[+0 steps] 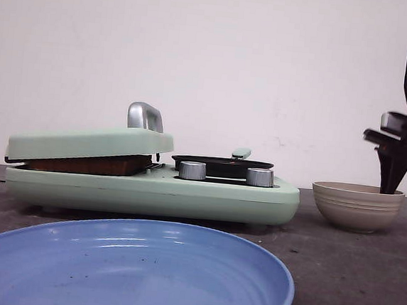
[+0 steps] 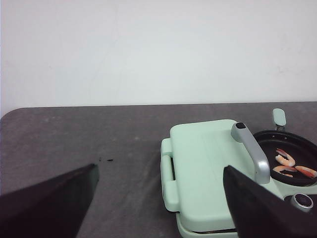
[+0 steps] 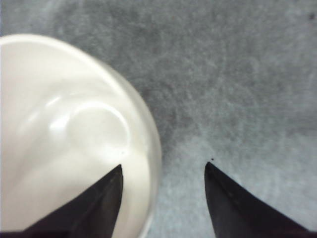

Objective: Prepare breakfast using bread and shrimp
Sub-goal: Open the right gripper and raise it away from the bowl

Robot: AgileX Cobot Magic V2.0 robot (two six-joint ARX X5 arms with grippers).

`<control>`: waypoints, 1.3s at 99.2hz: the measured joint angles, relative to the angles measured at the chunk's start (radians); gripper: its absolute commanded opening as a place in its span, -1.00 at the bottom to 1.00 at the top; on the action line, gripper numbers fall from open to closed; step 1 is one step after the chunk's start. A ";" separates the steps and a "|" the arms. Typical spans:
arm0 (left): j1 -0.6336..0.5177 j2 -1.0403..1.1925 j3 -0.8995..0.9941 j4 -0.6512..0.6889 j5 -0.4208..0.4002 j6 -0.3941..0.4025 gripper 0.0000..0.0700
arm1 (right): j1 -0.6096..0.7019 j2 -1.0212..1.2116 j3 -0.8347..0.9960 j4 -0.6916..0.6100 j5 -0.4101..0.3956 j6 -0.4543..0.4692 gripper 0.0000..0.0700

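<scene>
Risk: right hand point(image 3: 163, 198) straddling rim of beige ribbed bowl point(image 1: 356, 206); any closing or sideways pull likely to pinch rim and tip bowl on tabletop point(image 1: 321, 270). Right hand spread wide, holding nothing, one finger inside bowl, other outside. Left hand point(image 2: 158, 198) also spread, empty, in front of mint-green breakfast maker point(image 2: 213, 173). Shrimp point(image 2: 290, 166) in black frying pan point(image 2: 285, 141); bread point(image 1: 88, 164) under closed lid point(image 1: 90, 142). Blue plate point(image 1: 128, 274) nearest camera.

Blue plate point(image 1: 264, 268) up front, mint grill/pan unit point(image 1: 150, 189) behind, beige bowl point(image 1: 356, 207) at right
</scene>
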 measured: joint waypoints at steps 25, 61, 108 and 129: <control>0.000 0.000 0.000 0.000 0.000 0.000 0.34 | 0.000 -0.185 0.096 -0.034 -0.055 -0.010 -0.09; 0.000 0.000 0.000 0.000 0.007 -0.001 -0.29 | 0.082 -0.533 0.106 -0.015 -0.196 -0.019 -0.71; 0.000 0.000 0.000 0.000 0.030 -0.054 -1.00 | 0.175 -0.800 0.088 0.005 -0.212 -0.148 -1.00; 0.000 -0.021 -0.014 0.016 0.052 -0.102 -1.00 | 0.263 -0.941 -0.117 0.137 -0.214 -0.179 -1.00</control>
